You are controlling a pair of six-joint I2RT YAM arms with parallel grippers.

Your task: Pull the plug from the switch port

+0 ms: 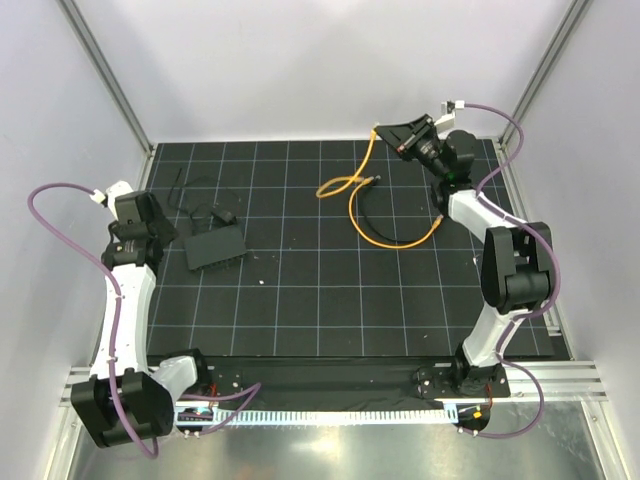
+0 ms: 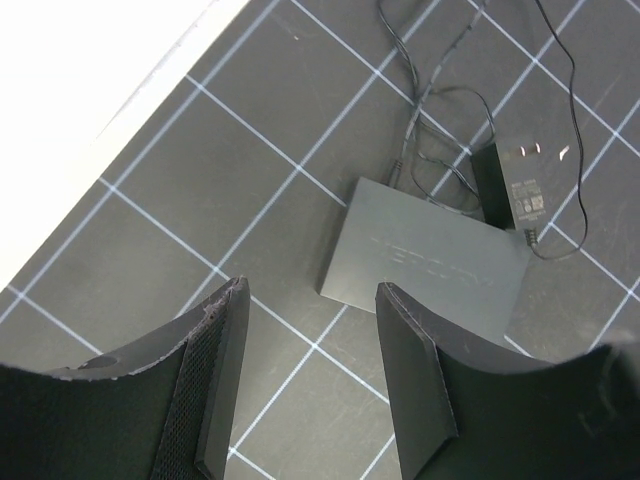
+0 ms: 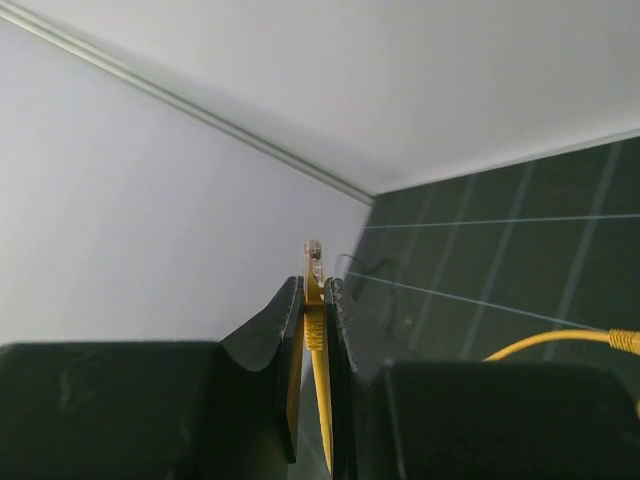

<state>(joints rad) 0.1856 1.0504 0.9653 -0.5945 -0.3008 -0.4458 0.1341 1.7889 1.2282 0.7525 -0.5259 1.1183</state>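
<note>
Right claw [image 3: 315, 292] tight on plug [image 3: 314, 256]

Overhead and downward left-wrist views share the switch [image 1: 217, 245] [image 2: 425, 262]; right wrist perhaps faces walls [image 3: 150, 220].

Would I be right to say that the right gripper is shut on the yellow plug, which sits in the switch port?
Not quite: the plug is out of the switch. The right gripper is shut on it far from the switch, as the top view shows.
</note>
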